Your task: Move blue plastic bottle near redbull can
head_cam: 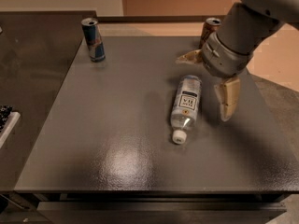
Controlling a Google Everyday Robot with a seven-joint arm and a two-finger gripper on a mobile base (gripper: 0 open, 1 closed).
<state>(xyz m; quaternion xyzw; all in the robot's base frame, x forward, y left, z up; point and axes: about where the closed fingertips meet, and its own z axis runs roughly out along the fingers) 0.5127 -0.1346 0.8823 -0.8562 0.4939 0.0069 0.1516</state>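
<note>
The blue plastic bottle [186, 105] lies on its side right of the middle of the dark table [117, 125], white cap [178, 136] towards the front edge. The redbull can [93, 39] stands upright at the back left corner, far from the bottle. My gripper [202, 88] hangs over the table just right of the bottle's base end. It is open, with one pale finger [189, 57] behind the bottle's base and the other finger [227, 97] to the bottle's right. It holds nothing.
A brown-gold can [210, 29] stands at the back right, partly hidden behind my arm [247, 27]. A dark counter [28, 55] adjoins the table on the left, with a white-edged object [5, 121] at the left border. Floor lies beyond the right edge.
</note>
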